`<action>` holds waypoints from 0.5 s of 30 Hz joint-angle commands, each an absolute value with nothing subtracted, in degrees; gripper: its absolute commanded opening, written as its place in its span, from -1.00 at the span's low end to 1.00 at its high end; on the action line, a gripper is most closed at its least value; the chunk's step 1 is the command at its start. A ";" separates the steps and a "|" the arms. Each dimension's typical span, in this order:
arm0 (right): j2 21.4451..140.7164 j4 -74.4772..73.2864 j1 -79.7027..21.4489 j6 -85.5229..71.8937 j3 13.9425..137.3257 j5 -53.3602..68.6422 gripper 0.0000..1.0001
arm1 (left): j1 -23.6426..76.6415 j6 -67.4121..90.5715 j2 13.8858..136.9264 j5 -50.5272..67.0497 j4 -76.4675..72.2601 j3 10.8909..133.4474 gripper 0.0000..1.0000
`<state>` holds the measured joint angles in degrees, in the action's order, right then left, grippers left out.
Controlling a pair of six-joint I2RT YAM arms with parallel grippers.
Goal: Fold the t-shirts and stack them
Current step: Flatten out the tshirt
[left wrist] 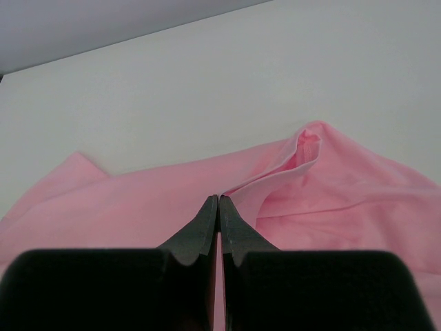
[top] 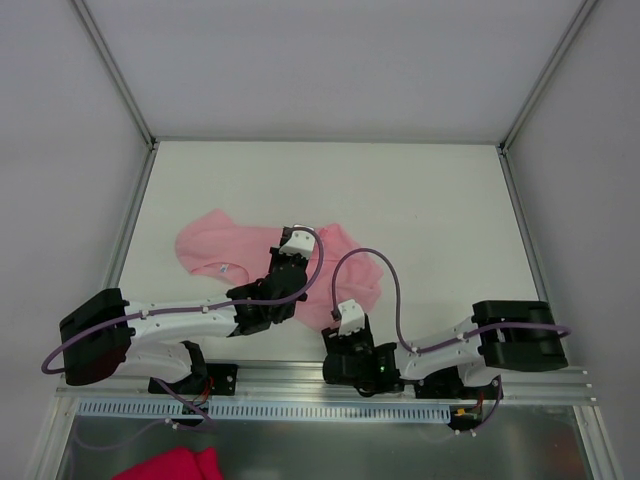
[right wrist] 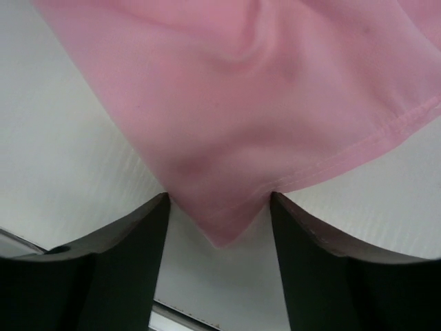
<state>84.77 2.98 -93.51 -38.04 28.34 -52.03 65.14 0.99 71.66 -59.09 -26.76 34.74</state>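
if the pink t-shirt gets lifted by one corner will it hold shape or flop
Likely floppy: the pink t-shirt lies in soft creases. Probably light: the fabric looks thin. Its corner, inside the open right end effector, might slip free.

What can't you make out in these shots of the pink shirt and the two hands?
Top view: the left hand and its arm cover much of the t-shirt.
Left wrist view: shut fingers hide whether fabric is pinched.
Top view: the magenta cloth is cut by the bottom edge.
Right wrist view: the t-shirt runs off the top edge.
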 commanded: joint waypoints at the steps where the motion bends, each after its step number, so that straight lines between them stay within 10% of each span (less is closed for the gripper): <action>1: 88.06 5.54 -92.81 -39.29 29.44 -49.84 0.21 | 64.69 2.02 70.22 -60.47 -28.56 34.28 -1.00; 9: 91.84 2.56 -92.37 -37.97 34.09 -50.79 -0.96 | 64.69 2.11 70.58 -60.29 -28.65 34.54 -1.00; 15: 92.29 -8.85 -90.09 -36.65 40.77 -59.38 -0.98 | 64.69 2.20 69.87 -60.29 -28.92 34.10 -1.00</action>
